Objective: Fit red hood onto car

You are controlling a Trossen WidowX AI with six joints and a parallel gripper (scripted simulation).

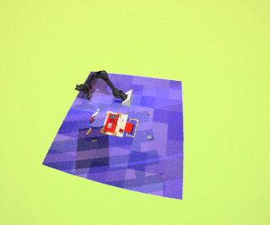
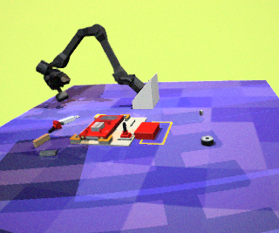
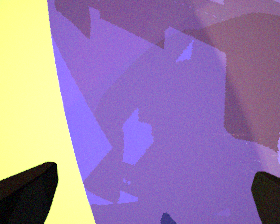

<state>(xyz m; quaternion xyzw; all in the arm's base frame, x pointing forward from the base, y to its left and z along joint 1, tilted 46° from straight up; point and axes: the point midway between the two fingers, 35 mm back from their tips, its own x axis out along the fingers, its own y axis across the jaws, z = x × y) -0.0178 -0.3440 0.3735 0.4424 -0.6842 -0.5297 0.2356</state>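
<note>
Hood (image 2: 147, 130) lies flat right of chassis (image 2: 101, 126), long axis prob. front-back; gripper (image 2: 59, 89) wide open, empty

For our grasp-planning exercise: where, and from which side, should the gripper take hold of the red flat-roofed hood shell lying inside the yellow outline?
Probably from straight above: the red flat-roofed hood shell lies roof-up, low and boxy. Close the open black gripper across its near and far walls at mid-length, since the white jig plate crowds one end.
</note>
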